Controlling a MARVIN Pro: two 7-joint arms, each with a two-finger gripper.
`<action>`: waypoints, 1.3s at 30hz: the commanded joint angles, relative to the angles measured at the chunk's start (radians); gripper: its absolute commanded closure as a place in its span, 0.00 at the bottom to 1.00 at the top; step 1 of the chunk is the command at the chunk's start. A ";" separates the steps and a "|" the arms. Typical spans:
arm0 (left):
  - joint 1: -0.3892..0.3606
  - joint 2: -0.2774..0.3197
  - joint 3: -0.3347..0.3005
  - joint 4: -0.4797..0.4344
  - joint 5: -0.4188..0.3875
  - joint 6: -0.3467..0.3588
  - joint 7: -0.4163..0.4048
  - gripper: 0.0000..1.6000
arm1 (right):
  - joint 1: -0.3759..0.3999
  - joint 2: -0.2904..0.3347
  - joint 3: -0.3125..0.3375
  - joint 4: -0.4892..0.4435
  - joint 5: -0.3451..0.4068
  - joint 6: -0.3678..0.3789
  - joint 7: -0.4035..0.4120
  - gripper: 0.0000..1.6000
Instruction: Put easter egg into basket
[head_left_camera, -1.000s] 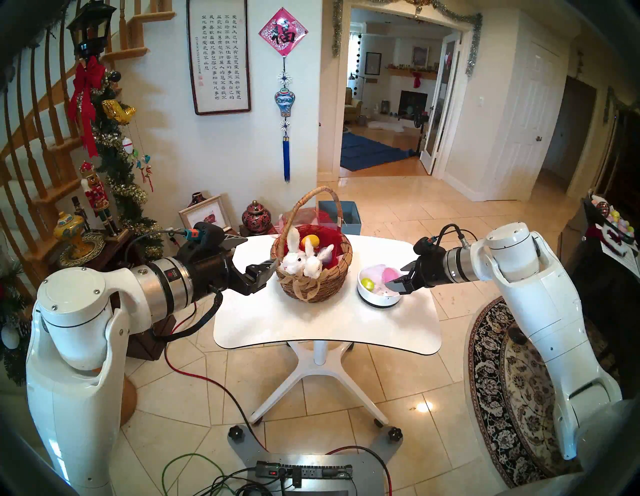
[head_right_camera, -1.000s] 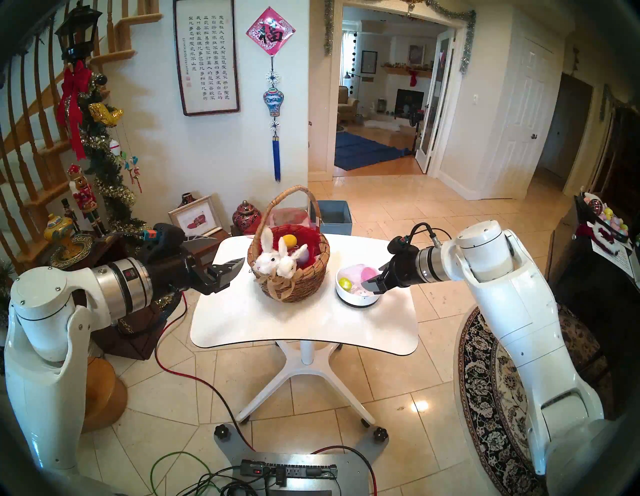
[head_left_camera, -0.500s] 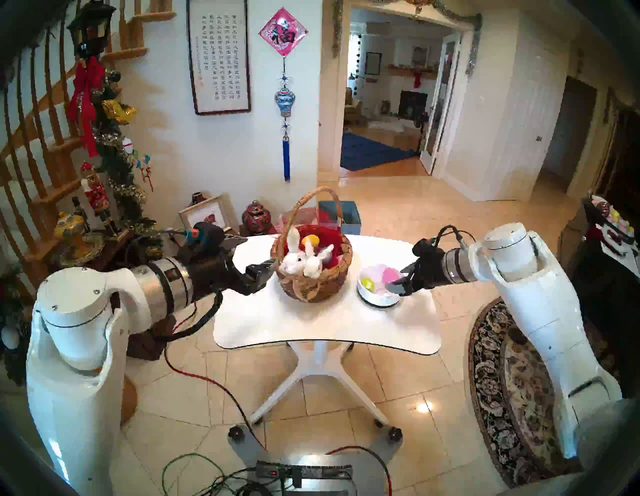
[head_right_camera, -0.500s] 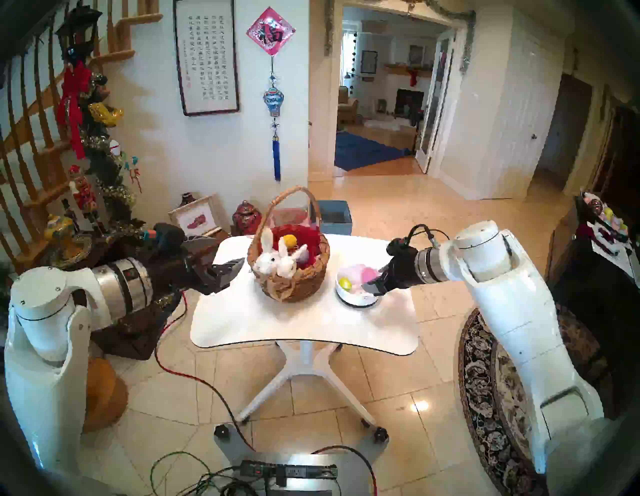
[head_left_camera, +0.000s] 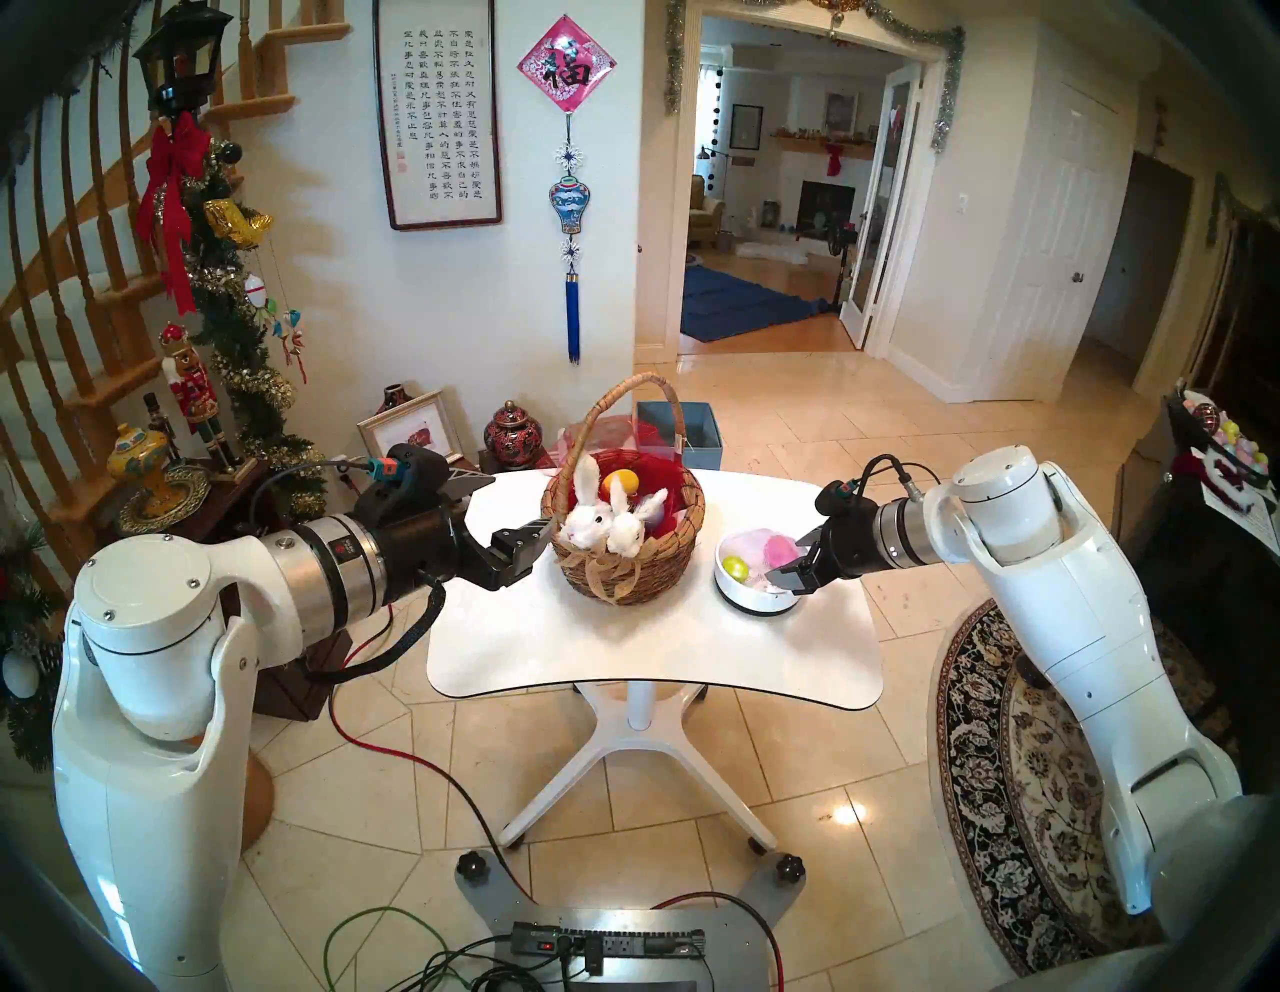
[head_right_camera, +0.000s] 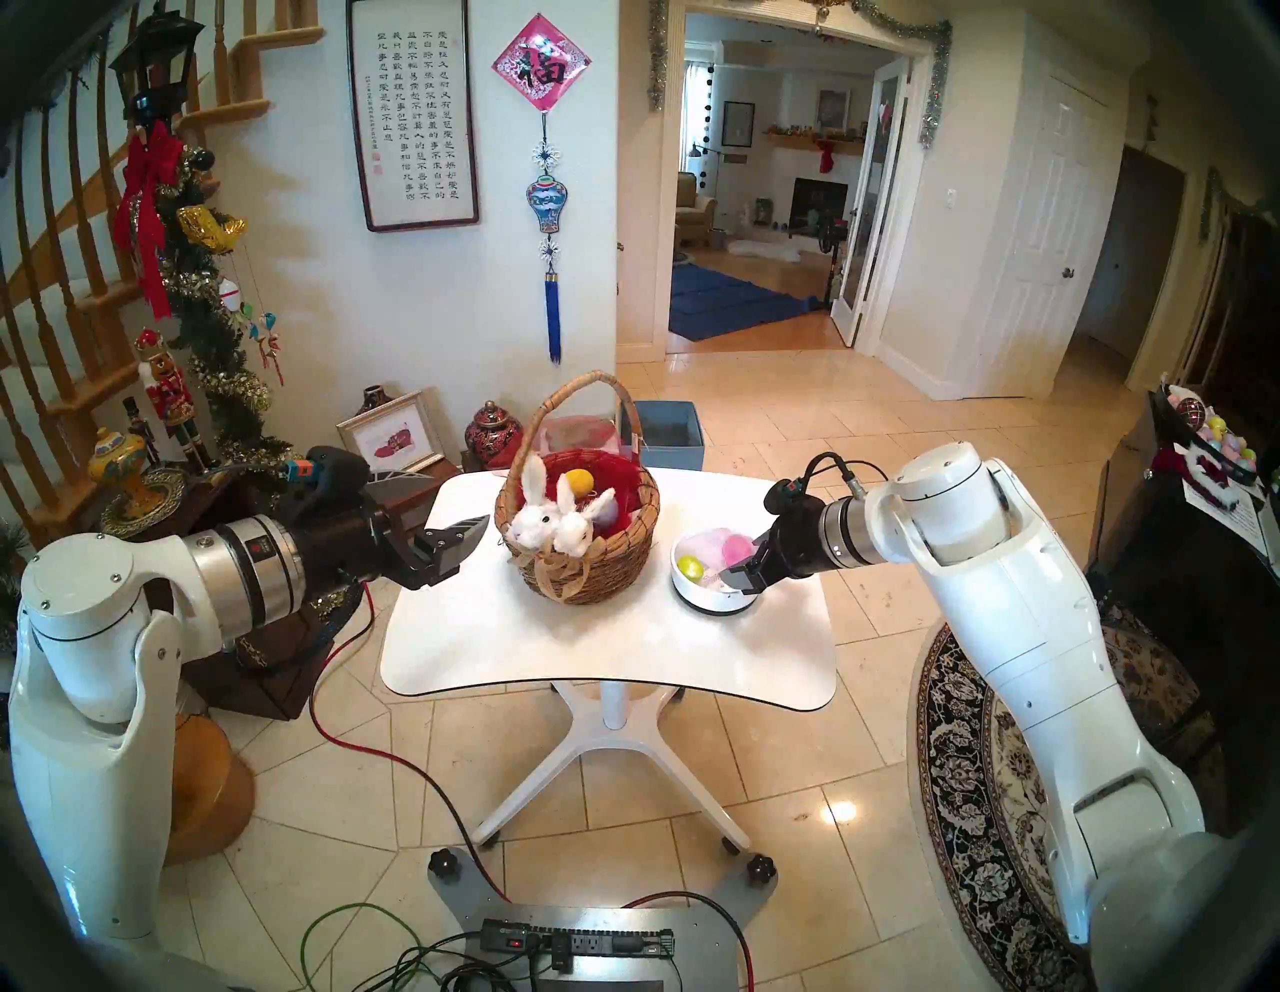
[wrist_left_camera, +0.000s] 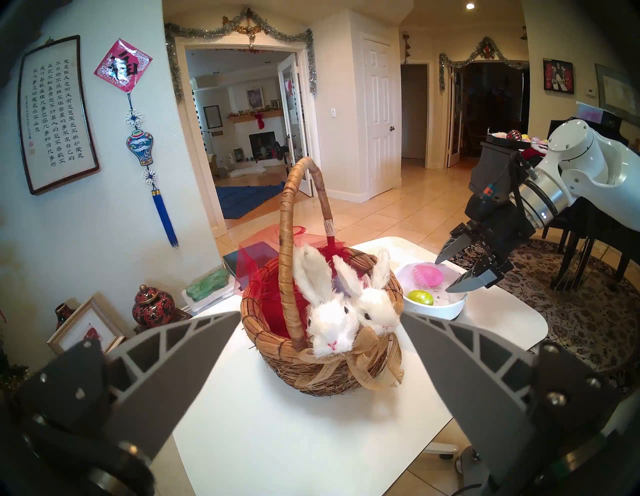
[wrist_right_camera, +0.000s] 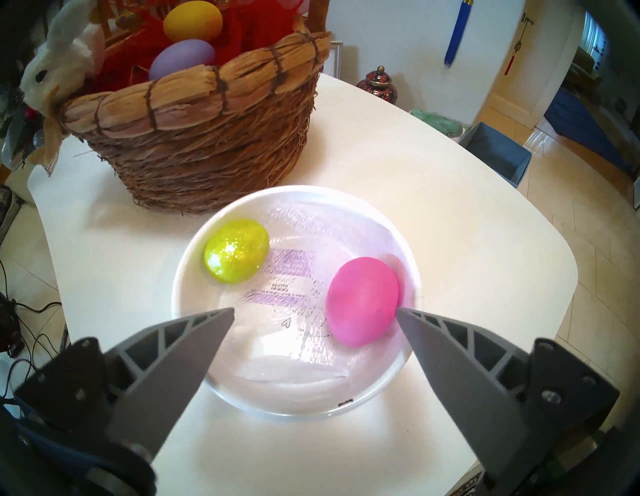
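Nearest you, a power strip (head_left_camera: 609, 943) sits on the robot's base over the beige tiled floor (head_left_camera: 692, 783). Your white worktop (head_left_camera: 651, 651) carries a white bowl (head_left_camera: 755, 601) holding a pink easter egg (wrist_right_camera: 362, 300), a glittery yellow-green egg (wrist_right_camera: 237, 251) and a wrapper whose print is too faint to read. The right end effector (wrist_right_camera: 315, 315) hangs wide open over that bowl, gripping nothing; the left end effector (wrist_left_camera: 320, 320) is open and empty beside the basket (head_left_camera: 627, 547). Beyond, a calligraphy scroll (head_left_camera: 438, 111) and a red 福 hanging (head_left_camera: 566, 66) mark the wall.
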 joint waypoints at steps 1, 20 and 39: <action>-0.008 0.001 0.001 -0.004 0.000 0.002 0.000 0.00 | 0.029 0.003 0.004 -0.003 -0.004 0.000 0.001 0.05; -0.009 -0.002 0.000 -0.004 0.005 0.002 -0.004 0.00 | 0.029 -0.008 0.007 0.003 -0.004 0.013 0.005 0.33; -0.010 -0.006 -0.001 -0.004 0.010 0.003 -0.009 0.00 | 0.048 -0.017 -0.017 0.024 -0.024 0.003 -0.001 0.31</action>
